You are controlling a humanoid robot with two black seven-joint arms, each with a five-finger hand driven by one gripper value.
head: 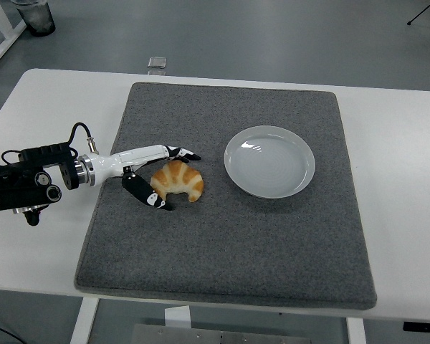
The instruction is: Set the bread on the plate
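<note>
Grey felt mat [222,244] is spread over the counter [43,236], and the bread [178,180] lies on it, bracketed by the left robot hand [161,177]: fingers are spread along its far edge, the thumb at its near left end. No firm pinch is seen yet. The plate [269,161] sits empty, well to the right of the robot hand. The bread should be clamped gently across its middle, then lifted clear before being carried over the rim.

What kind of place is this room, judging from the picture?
Probably a robotics lab or test workspace, not a kitchen: a white table with a grey mat, bare grey floor behind, and a left robot hand reaching around a croissant beside an empty plate.
</note>
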